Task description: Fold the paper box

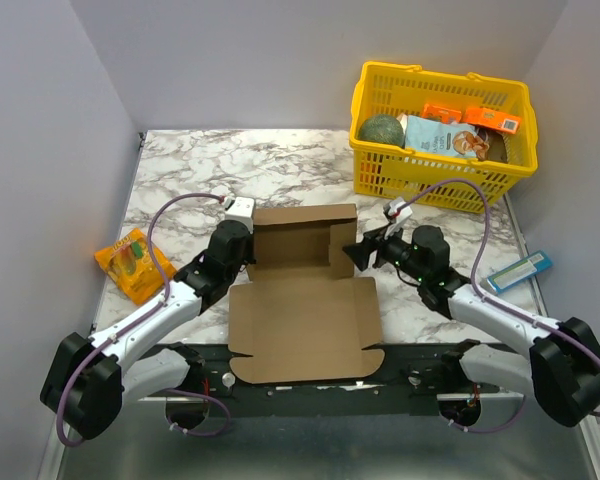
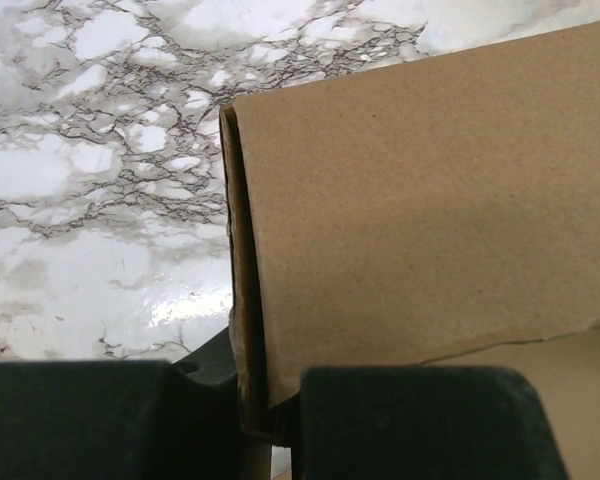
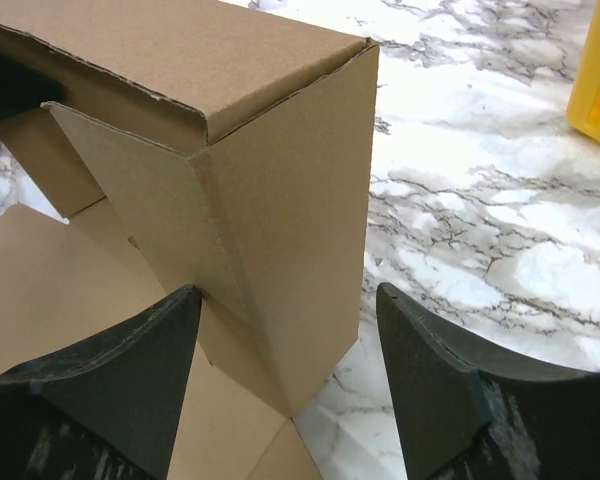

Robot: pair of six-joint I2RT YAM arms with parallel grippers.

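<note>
A plain brown corrugated cardboard box [image 1: 302, 310] is lying half-folded on the marble table [image 1: 280, 160]. The left gripper [image 2: 270, 405] is pinching its raised left side wall. The right gripper [image 3: 288, 300] is gaping, so the corner flap could be springing back.

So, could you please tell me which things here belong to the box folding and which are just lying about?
Job in hand: paper box; left gripper, clamped on its raised wall; right gripper, open at a corner.
Lying about: yellow basket; orange snack packet; blue-and-white packet.
</note>
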